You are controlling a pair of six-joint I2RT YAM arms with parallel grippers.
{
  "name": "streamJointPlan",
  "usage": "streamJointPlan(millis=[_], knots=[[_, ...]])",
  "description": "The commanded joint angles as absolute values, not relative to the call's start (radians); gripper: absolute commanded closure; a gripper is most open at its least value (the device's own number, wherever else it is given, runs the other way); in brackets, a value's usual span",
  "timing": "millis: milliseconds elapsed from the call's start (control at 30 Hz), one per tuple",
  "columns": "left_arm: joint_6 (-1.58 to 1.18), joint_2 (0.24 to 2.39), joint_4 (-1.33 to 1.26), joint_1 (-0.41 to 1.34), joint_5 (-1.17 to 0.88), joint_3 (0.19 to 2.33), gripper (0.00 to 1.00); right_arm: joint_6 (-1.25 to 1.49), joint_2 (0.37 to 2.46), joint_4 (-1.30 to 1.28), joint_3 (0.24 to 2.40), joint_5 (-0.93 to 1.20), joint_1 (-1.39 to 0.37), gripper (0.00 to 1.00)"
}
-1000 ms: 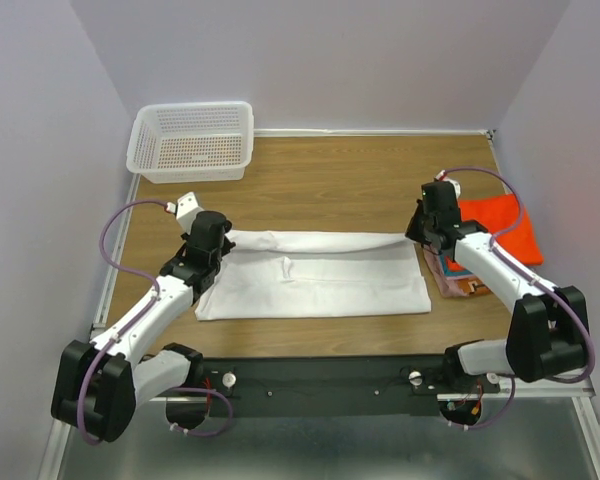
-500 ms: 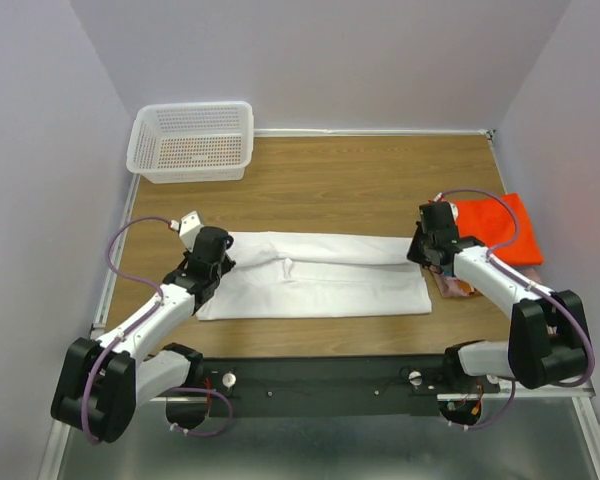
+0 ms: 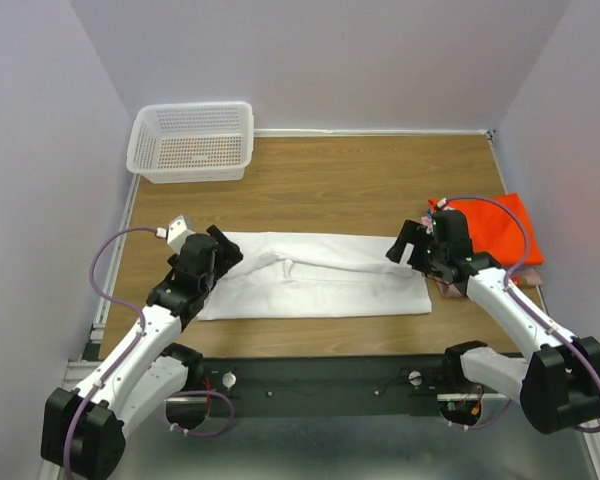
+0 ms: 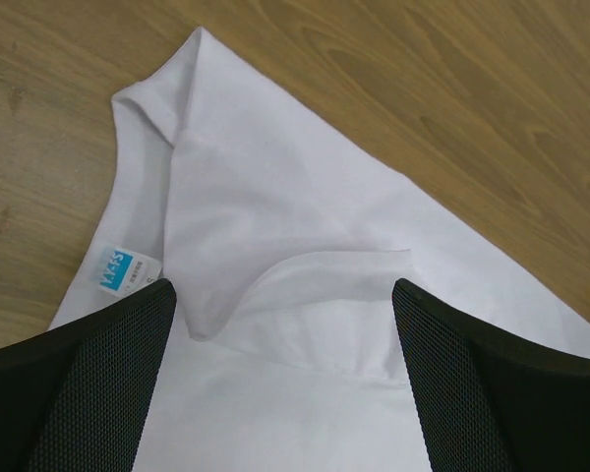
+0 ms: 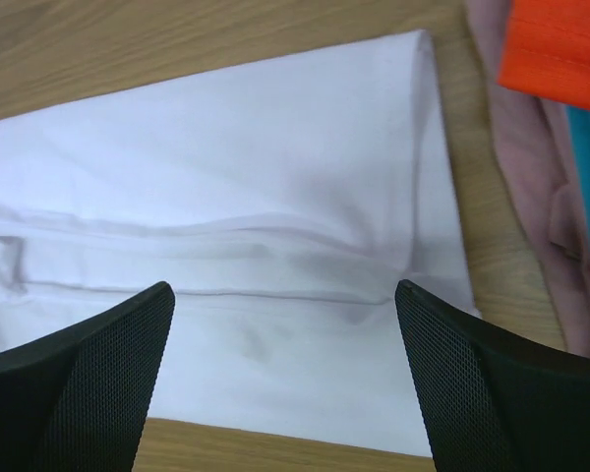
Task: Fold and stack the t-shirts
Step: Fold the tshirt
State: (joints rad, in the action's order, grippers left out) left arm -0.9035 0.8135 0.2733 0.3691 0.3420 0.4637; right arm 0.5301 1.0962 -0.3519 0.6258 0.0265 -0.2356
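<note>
On the wooden table, the white t-shirt lies folded into a long band across the near middle. The orange-red-topped stack sits just right of it. The left gripper and the right gripper gape wide over the shirt's ends, holding nothing.

Shirt centre; stack right; basket behind left.

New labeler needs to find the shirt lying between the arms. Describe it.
On the wooden table, near its front edge, a long flat strip of cloth spans from the left gripper to the right gripper: the white t-shirt. The folded shirts stacked at its right end are orange-red, pink and teal, and the white basket is mesh.
</note>
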Motion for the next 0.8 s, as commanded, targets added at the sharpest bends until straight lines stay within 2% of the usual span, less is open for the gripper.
streamJointPlan(millis=[0,167,433,600,767], knots=[[-0.856,0.853,0.236,0.377,0.322,0.528,0.02,0.503,1.077,-0.362,0.689,0.201,-0.235,0.0],[-0.764,1.062,0.059,0.388,0.212,0.601,0.02,0.485,1.158,-0.353,0.758,0.232,-0.233,0.0],[-0.663,1.391,-0.035,0.512,0.137,0.715,0.02,0.505,1.218,-0.342,0.756,0.23,-0.235,0.0],[-0.667,1.463,-0.032,0.566,0.124,0.712,0.02,0.497,1.194,-0.344,0.739,0.226,-0.235,0.0],[-0.692,1.411,-0.005,0.607,0.089,0.634,0.02,0.489,1.164,-0.345,0.723,0.227,-0.235,0.0]])
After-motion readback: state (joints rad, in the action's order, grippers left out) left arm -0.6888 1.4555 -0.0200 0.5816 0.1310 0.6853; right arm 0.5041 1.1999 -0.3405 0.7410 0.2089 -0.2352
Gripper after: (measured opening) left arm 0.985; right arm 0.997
